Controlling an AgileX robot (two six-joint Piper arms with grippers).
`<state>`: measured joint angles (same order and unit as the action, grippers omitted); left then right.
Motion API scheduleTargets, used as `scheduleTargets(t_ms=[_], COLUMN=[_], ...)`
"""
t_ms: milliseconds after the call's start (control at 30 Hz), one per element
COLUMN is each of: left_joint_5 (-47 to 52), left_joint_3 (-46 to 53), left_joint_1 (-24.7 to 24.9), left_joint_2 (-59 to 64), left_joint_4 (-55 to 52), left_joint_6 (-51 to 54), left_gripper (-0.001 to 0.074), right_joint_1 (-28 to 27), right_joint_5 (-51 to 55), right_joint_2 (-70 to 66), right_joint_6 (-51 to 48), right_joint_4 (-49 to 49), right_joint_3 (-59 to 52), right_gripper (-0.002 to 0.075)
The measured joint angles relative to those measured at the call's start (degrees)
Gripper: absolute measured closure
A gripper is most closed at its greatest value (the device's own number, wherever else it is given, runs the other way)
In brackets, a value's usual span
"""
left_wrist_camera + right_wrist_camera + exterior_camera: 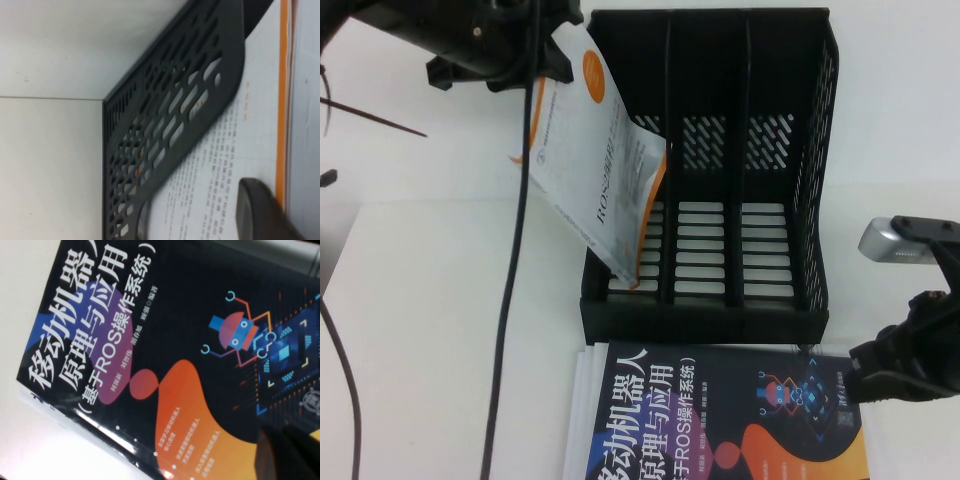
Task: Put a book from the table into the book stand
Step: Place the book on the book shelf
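The left arm reaches in from the rear left, its left gripper (552, 58) clamped on the top corner of the white ROS2 book (600, 175). The book hangs tilted, long axis running from the gripper down and rightward, its lower corner in the leftmost slot of the black book stand (780, 150), on the slotted base. The right gripper (905, 365) sits low at the right over the dark navy book (720, 420) on the white table (420, 330); it is shut and empty.

"ROS" on the tilted white book's (600, 170) spine, "ROS" within the dark navy book's (165, 340) Chinese subtitle
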<state>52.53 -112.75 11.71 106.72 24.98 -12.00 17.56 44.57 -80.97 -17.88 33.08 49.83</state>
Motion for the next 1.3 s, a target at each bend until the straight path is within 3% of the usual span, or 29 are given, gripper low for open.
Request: scheduleTargets(t_ms=[900,967,1167,1300], left_joint_5=[6.2,5.9,4.3,4.1], left_joint_3=[-7.7,-7.7,-8.1,-8.9], left_joint_1=[2.7,3.2,3.6,3.6], left_joint_2=[3.9,5.3,6.5,6.5], left_joint_4=[-6.6,-6.3,-5.0,-5.5], left_joint_6=[-3.7,-3.4,-2.8,-1.6], left_gripper=[0.0604,0.0568,0.0317,0.0292], right_joint_1=[0.0,0.0,0.0,0.0], right_joint_5=[-1.7,-1.4,-0.1,2.0], right_joint_2=[0.0,0.0,1.3,4.2], right_joint_6=[1.2,1.4,2.0,6.1], right_joint_4=[-0.4,-0.4,-3.7,-11.4], right_joint_3=[0.0,0.0,0.1,1.7], right_gripper=[0.0727,0.0727,0.0727,0.0727])
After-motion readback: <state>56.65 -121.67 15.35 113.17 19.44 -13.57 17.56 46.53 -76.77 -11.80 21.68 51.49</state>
